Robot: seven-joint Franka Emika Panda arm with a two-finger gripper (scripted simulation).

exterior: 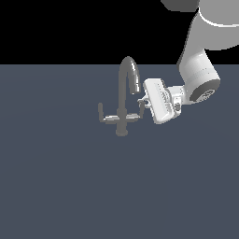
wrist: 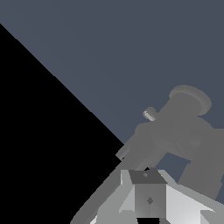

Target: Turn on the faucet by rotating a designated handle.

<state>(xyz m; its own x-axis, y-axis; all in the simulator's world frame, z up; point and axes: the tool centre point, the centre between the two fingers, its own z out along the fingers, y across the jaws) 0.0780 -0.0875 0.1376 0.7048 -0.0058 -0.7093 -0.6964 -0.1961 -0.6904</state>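
Gripper (exterior: 145,101) at faucet (exterior: 125,95) handle (exterior: 136,114)

I read no labels or writing. The exterior view shows the faucet base; I cannot tell whether the jaws are open or closed.

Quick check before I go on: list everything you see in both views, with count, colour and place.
faucet: one, grey metal, upright on the surface, arched spout tip curving toward the exterior view's right.
handle: one, grey lever with upturned tip, on the spout-tip side, right at the gripper's fingertips.
opposite arm: one, grey, on the exterior view's left of the faucet.
surface: one, dark blue-grey, flat.
arm: one, white, reaching in from the upper right of the exterior view.
gripper: one, white, at the handle; finger state unclear.
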